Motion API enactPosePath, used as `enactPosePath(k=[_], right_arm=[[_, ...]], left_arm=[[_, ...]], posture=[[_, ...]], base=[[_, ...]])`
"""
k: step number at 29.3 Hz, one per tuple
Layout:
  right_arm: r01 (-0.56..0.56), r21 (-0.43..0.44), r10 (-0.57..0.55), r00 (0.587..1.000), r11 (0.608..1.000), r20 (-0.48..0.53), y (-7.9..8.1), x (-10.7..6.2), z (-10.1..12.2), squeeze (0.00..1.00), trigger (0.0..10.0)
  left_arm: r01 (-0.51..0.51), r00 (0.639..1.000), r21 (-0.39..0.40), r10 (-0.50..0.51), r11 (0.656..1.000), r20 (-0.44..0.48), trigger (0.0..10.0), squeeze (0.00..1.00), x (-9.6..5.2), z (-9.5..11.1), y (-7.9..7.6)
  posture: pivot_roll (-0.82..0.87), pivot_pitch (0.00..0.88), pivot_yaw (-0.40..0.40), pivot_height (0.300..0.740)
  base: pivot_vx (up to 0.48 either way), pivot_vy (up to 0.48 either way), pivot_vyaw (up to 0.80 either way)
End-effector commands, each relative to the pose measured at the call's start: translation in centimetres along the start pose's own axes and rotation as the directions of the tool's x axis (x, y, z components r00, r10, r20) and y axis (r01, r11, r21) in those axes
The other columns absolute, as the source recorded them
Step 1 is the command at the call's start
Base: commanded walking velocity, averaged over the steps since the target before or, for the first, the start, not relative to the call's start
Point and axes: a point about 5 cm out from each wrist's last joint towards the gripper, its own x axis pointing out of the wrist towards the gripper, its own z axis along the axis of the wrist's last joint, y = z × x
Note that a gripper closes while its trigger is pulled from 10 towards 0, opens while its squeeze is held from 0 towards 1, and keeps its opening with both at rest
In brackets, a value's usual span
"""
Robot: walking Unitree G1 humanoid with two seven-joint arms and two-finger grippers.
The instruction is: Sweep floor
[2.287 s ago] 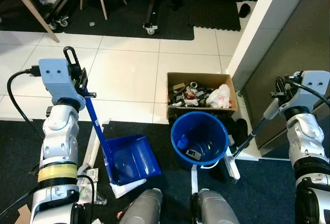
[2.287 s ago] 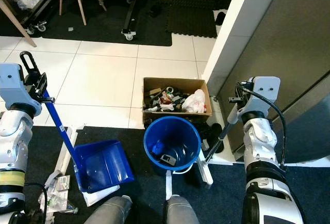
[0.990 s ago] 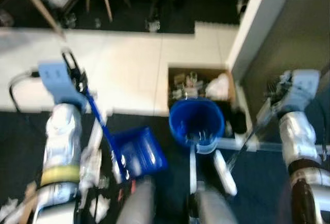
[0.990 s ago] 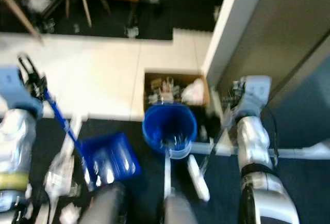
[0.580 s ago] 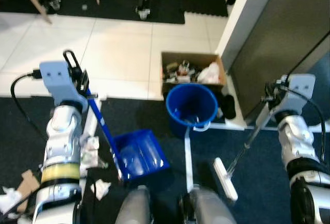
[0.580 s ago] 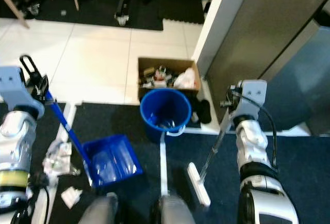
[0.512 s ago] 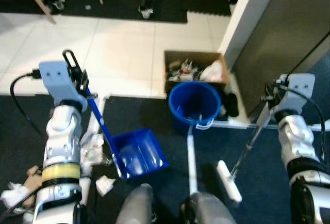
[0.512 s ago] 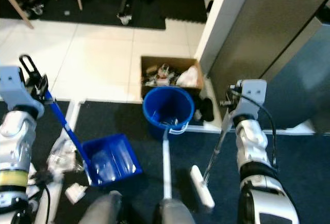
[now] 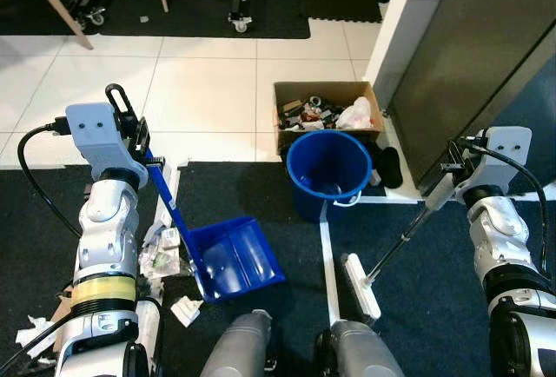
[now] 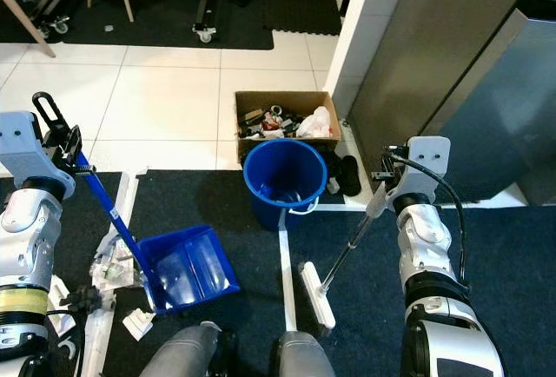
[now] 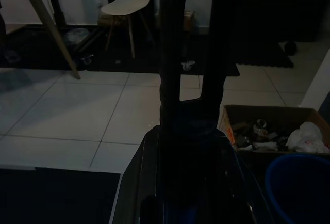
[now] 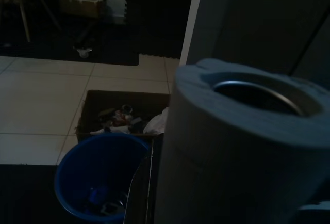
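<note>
My left gripper (image 9: pixel 139 141) is shut on the top of a blue long-handled dustpan (image 9: pixel 234 255). Its pan rests on the dark carpet in front of my left knee, and the handle's loop (image 11: pixel 188 38) stands dark in the left wrist view. My right gripper (image 9: pixel 458 177) is shut on the grey handle of a broom. The broom's white head (image 9: pixel 359 274) lies on the carpet by a white tape line (image 9: pixel 328 251). Crumpled litter (image 9: pixel 161 245) lies just left of the pan, with a white scrap (image 9: pixel 185 310) nearer me.
A blue bucket (image 9: pixel 328 167) holding some rubbish stands ahead, with a full cardboard box (image 9: pixel 323 113) behind it. Black shoes (image 9: pixel 391 167) sit beside the bucket. A grey cabinet and white wall corner (image 9: pixel 460 56) close the right side. White tiles (image 9: pixel 200 82) lie beyond the carpet.
The whole view has shifted, so the bucket and box now lie farther ahead and more litter shows at left. The broom head now rests nearer the tape line. Both grips are unchanged.
</note>
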Motion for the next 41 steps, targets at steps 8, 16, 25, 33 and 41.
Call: enactPosePath(k=[8,16,25,33,41], right_arm=[[0.003,-0.018,-0.003,1.0,1.0,0.02,-0.17,0.14,0.45,0.0,10.0],[0.006,-0.016,-0.006,1.0,1.0,0.016,-0.26,0.24,0.52,0.0,10.0],[0.007,-0.014,-0.007,1.0,1.0,0.015,-0.29,0.26,0.51,0.0,10.0],[0.008,-0.012,-0.008,1.0,1.0,0.013,-0.28,0.23,0.45,0.0,10.0],[0.01,-0.013,-0.01,1.0,1.0,0.014,-0.26,0.22,0.43,0.0,10.0]], left_arm=[[0.01,0.999,0.016,-0.01,1.0,0.033,10.0,0.0,0.33,0.7,-0.2],[0.008,1.0,0.02,-0.008,1.0,0.029,10.0,0.0,0.32,0.59,-0.22],[0.008,1.0,0.02,-0.009,1.0,0.028,10.0,0.0,0.33,0.56,-0.24],[0.005,1.0,0.024,-0.005,1.0,0.027,10.0,0.0,0.38,0.6,-0.18],[0.014,0.999,0.02,-0.015,1.0,0.03,10.0,0.0,0.35,0.76,-0.39]], posture=[[0.03,0.0,-0.057,0.74],[0.03,0.0,-0.06,0.74],[0.04,0.0,-0.06,0.74],[0.04,0.0,-0.057,0.74],[0.04,0.0,-0.057,0.74]], base=[[0.0,0.0,0.43],[0.0,0.0,0.8],[0.0,0.0,0.79],[0.0,0.0,0.79],[0.0,0.0,0.79]])
